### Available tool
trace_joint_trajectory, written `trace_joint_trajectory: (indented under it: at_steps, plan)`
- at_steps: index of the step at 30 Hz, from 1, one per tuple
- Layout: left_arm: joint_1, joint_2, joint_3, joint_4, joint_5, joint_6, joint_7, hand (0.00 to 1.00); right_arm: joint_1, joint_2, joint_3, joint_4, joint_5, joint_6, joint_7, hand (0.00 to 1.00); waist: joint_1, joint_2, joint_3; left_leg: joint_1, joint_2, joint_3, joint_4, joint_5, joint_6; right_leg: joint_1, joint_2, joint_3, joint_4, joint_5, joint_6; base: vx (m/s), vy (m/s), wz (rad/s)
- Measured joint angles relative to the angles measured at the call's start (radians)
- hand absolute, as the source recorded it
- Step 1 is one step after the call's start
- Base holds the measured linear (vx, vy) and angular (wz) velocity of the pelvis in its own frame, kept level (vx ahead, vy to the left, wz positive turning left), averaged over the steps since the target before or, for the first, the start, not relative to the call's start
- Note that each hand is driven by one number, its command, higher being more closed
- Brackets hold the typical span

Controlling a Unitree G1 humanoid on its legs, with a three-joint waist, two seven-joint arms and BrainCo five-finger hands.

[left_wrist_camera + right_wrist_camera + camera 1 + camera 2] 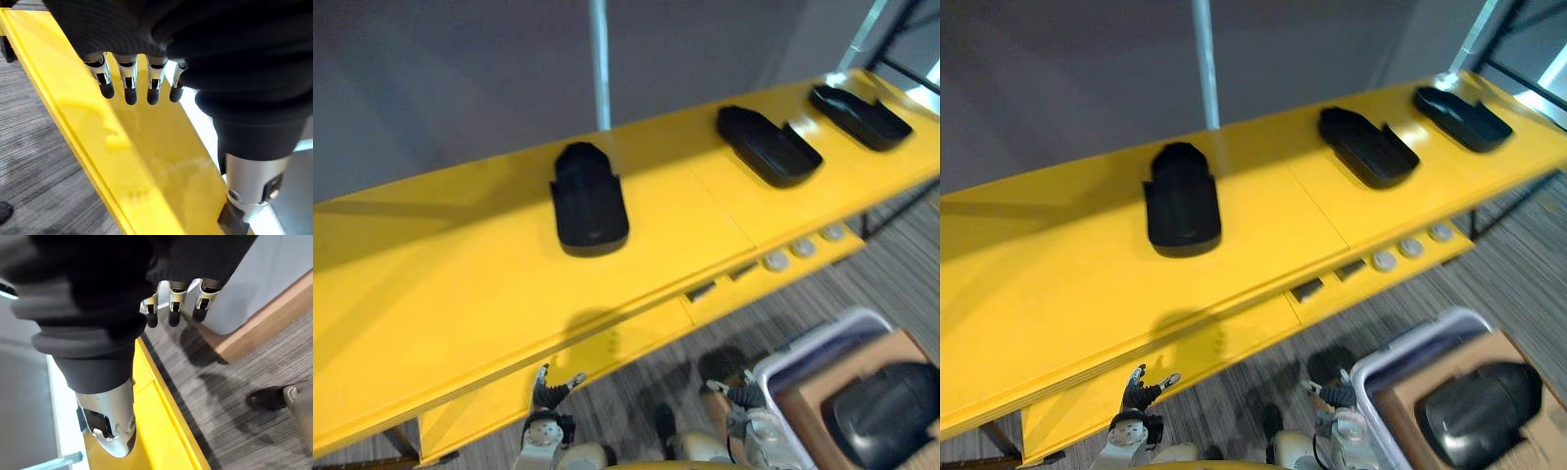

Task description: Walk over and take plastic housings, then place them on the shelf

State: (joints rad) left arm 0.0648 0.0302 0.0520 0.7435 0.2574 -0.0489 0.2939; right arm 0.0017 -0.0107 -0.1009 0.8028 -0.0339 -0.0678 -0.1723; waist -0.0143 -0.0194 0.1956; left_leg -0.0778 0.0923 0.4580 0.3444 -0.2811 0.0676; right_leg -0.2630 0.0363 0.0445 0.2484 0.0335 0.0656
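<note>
Left eye view: fetch step, left hand (pixel 129 85) and right hand (pixel 173 308) slack, empty, below shelf (pixel 440 294); next needs reaching housing (pixel 886 411) in bin (pixel 808 351) beside shelf.

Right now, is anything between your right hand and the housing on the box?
Only the bin's white rim, beside the right hand. The housing lies uncovered on its cardboard box, open from above.

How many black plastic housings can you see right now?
4. On the yellow shelf: left housing, middle housing, right housing. Fourth housing lies on the cardboard box; more may hide underneath.
</note>
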Motion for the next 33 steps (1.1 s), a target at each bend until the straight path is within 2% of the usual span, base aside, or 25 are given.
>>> trace_joint_trajectory:
  at_steps: [1,3,5,6,7,8,9,10,11,14,16,17,18,19,20,22,23,26,27,28,29,30,31,32,33]
  plan:
    - [-0.002,0.003,-0.005,0.004,0.001,0.000,-0.001,0.00,0.010,-0.001,0.000,0.009,-0.008,0.000,0.000,0.00,-0.003,0.005,0.004,0.001,0.007,0.021,-0.005,0.007,0.009,-0.004,-0.017,-0.062,0.111,-0.079,-0.018,-0.19,0.059,-0.59]
    - [-0.003,0.010,-0.006,0.004,0.007,0.001,-0.004,0.00,0.028,-0.001,0.001,0.017,-0.009,0.000,0.000,0.00,-0.010,0.005,0.003,0.005,0.012,0.037,-0.016,0.023,0.013,0.026,-0.031,-0.097,0.221,-0.163,-0.018,-0.16,0.001,-0.28]
    - [-0.004,0.030,-0.016,0.005,0.027,0.002,-0.008,0.00,0.044,-0.008,0.000,0.049,-0.016,0.000,0.000,0.00,-0.022,-0.007,-0.004,0.006,0.015,0.064,-0.051,0.059,0.008,0.133,-0.058,-0.143,0.258,-0.255,-0.006,-0.17,-0.077,-0.32]
    - [-0.002,0.033,-0.016,0.005,0.028,0.002,-0.009,0.00,0.043,-0.011,0.000,0.057,-0.016,0.000,0.000,0.00,-0.019,-0.010,-0.006,0.003,0.022,0.082,-0.052,0.064,0.005,0.161,-0.069,-0.163,0.243,-0.269,-0.003,-0.18,-0.117,-0.87]
    - [0.001,0.038,-0.016,0.005,0.029,0.006,-0.008,0.00,0.031,-0.017,0.002,0.061,-0.018,0.000,0.001,0.00,0.000,-0.016,-0.011,-0.005,0.040,0.132,-0.045,0.072,-0.005,0.213,-0.095,-0.205,0.174,-0.274,-0.005,-0.20,-0.146,-1.41]
    - [0.006,0.050,-0.016,0.007,0.029,0.006,-0.008,0.00,0.013,-0.018,0.005,0.077,-0.018,-0.001,0.001,0.00,0.020,-0.040,-0.029,-0.032,0.048,0.177,-0.027,0.081,-0.017,0.248,-0.131,-0.232,0.057,-0.260,-0.006,-0.21,-0.165,-1.55]
    - [0.005,0.059,-0.017,0.010,0.029,0.006,-0.008,0.00,0.002,-0.019,0.012,0.080,-0.018,0.000,0.000,0.00,0.028,-0.057,-0.040,-0.053,0.048,0.183,-0.015,0.083,-0.021,0.248,-0.134,-0.217,-0.004,-0.263,0.006,-0.19,-0.215,-1.36]
    - [-0.012,0.060,-0.021,0.044,0.028,0.011,-0.009,0.00,-0.017,-0.045,0.031,0.090,-0.019,-0.001,0.000,0.00,0.021,-0.040,-0.036,-0.074,0.066,0.166,-0.015,0.103,-0.035,0.247,-0.097,-0.198,-0.070,-0.214,-0.009,-0.16,-0.278,-1.05]
    - [-0.003,0.047,-0.028,0.049,0.028,0.010,-0.009,0.00,-0.015,-0.057,0.030,0.096,-0.021,0.000,0.000,0.00,0.025,-0.038,-0.039,-0.053,0.068,0.121,-0.039,0.120,-0.054,0.270,-0.077,-0.159,-0.112,-0.183,-0.024,-0.13,-0.273,-0.96]
    - [0.036,0.024,-0.043,0.053,0.029,0.008,-0.010,0.00,0.014,-0.076,0.029,0.095,-0.030,-0.001,-0.001,0.00,0.022,-0.035,-0.059,0.019,0.069,0.139,-0.128,0.148,-0.096,0.274,-0.047,-0.077,-0.143,-0.147,-0.040,-0.08,-0.150,-0.88]
    - [0.046,0.021,-0.042,0.053,0.029,0.007,-0.009,0.00,0.028,-0.083,0.023,0.095,-0.035,0.000,-0.001,0.00,0.017,-0.034,-0.069,0.030,0.089,0.191,-0.156,0.169,-0.091,0.250,-0.049,-0.079,-0.148,-0.161,-0.051,-0.08,-0.111,-0.62]
    - [0.052,0.020,-0.040,0.052,0.028,0.008,-0.009,0.00,0.029,-0.082,0.018,0.095,-0.037,0.000,0.000,0.00,0.013,-0.034,-0.070,0.040,0.091,0.229,-0.166,0.174,-0.094,0.227,-0.084,-0.185,-0.105,-0.202,-0.068,-0.07,-0.046,-1.05]
    - [0.070,0.019,-0.040,0.052,0.028,0.008,-0.009,0.00,0.027,-0.074,0.014,0.096,-0.038,0.000,-0.001,0.00,0.021,-0.034,-0.071,0.071,0.092,0.295,-0.181,0.176,-0.097,0.203,-0.162,-0.379,-0.021,-0.218,-0.066,-0.04,-0.003,-1.36]
    - [0.074,0.019,-0.036,0.054,0.021,0.009,-0.008,0.00,0.028,-0.060,0.015,0.097,-0.039,0.000,0.000,0.00,0.023,-0.033,-0.071,0.099,0.094,0.340,-0.181,0.176,-0.099,0.203,-0.225,-0.513,0.029,-0.204,-0.057,-0.03,-0.001,-1.37]
    - [0.073,0.025,-0.038,0.060,0.021,0.008,-0.009,0.00,0.028,-0.053,0.015,0.097,-0.039,0.000,0.000,0.00,0.021,-0.033,-0.070,0.106,0.096,0.345,-0.176,0.176,-0.100,0.201,-0.235,-0.529,0.040,-0.195,-0.038,0.00,-0.075,-0.88]
    - [0.042,0.039,-0.042,0.100,0.023,0.008,-0.011,0.00,0.039,-0.049,0.013,0.097,-0.040,0.000,0.000,0.00,-0.016,-0.013,-0.068,0.115,0.109,0.337,-0.157,0.176,-0.101,0.208,-0.208,-0.509,0.031,-0.194,-0.036,0.02,-0.134,-0.51]
    - [0.035,0.043,-0.042,0.117,0.027,0.009,-0.012,0.00,0.054,-0.049,0.003,0.097,-0.039,0.000,0.000,0.00,-0.027,-0.002,-0.067,0.117,0.142,0.335,-0.118,0.171,-0.109,0.226,-0.179,-0.484,0.004,-0.179,-0.044,0.05,-0.147,-0.59]
    - [0.032,0.044,-0.042,0.132,0.029,0.009,-0.014,0.00,0.077,-0.049,-0.018,0.100,-0.036,0.000,0.000,0.00,-0.024,0.009,-0.064,0.117,0.217,0.332,-0.019,0.150,-0.137,0.245,-0.136,-0.442,-0.031,-0.167,-0.054,0.01,-0.104,-0.60]
    - [0.033,0.044,-0.042,0.132,0.029,0.009,-0.022,0.00,0.085,-0.049,-0.023,0.108,-0.034,0.000,-0.001,0.00,-0.023,0.005,-0.055,0.106,0.257,0.302,0.069,0.148,-0.138,0.250,-0.121,-0.410,-0.032,-0.171,-0.061,-0.05,-0.091,-0.76]
    - [0.038,0.039,-0.042,0.132,0.029,0.010,-0.030,0.00,0.085,-0.056,-0.023,0.113,-0.025,0.000,-0.001,0.00,-0.020,0.010,-0.044,0.080,0.299,0.223,0.180,0.149,-0.137,0.261,-0.103,-0.372,-0.024,-0.180,-0.073,-0.04,-0.086,-0.90]
    - [0.041,0.029,-0.039,0.130,0.021,0.008,-0.031,0.00,0.083,-0.059,-0.022,0.113,-0.016,-0.001,-0.002,0.00,-0.019,0.020,-0.037,0.038,0.315,0.132,0.261,0.149,-0.131,0.263,-0.091,-0.344,-0.016,-0.185,-0.080,-0.02,-0.039,-0.86]
    - [0.039,0.023,-0.044,0.130,0.021,0.008,-0.032,0.00,0.082,-0.065,-0.025,0.114,-0.014,0.000,-0.003,0.00,-0.018,0.022,-0.030,0.010,0.293,0.015,0.283,0.115,-0.135,0.260,-0.089,-0.318,-0.007,-0.188,-0.083,0.01,0.038,-0.85]
    - [0.039,0.018,-0.044,0.130,0.020,0.007,-0.032,0.00,0.076,-0.073,-0.032,0.115,-0.010,0.000,-0.004,0.00,-0.018,0.033,-0.024,0.001,0.247,-0.083,0.274,0.080,-0.152,0.259,-0.090,-0.284,-0.002,-0.194,-0.092,0.01,0.098,-1.04]
    - [0.038,0.014,-0.045,0.130,0.020,0.007,-0.032,0.00,0.072,-0.078,-0.048,0.115,-0.004,-0.001,-0.005,0.00,-0.018,0.040,-0.020,-0.005,0.178,-0.195,0.226,0.049,-0.167,0.258,-0.094,-0.240,-0.001,-0.194,-0.091,0.02,0.114,-0.99]
    - [0.039,0.014,-0.045,0.130,0.019,0.007,-0.031,0.00,0.073,-0.078,-0.049,0.116,-0.002,-0.001,-0.008,0.00,-0.018,0.042,-0.019,-0.007,0.144,-0.245,0.189,0.043,-0.175,0.257,-0.097,-0.222,0.001,-0.194,-0.090,0.02,0.129,-0.97]
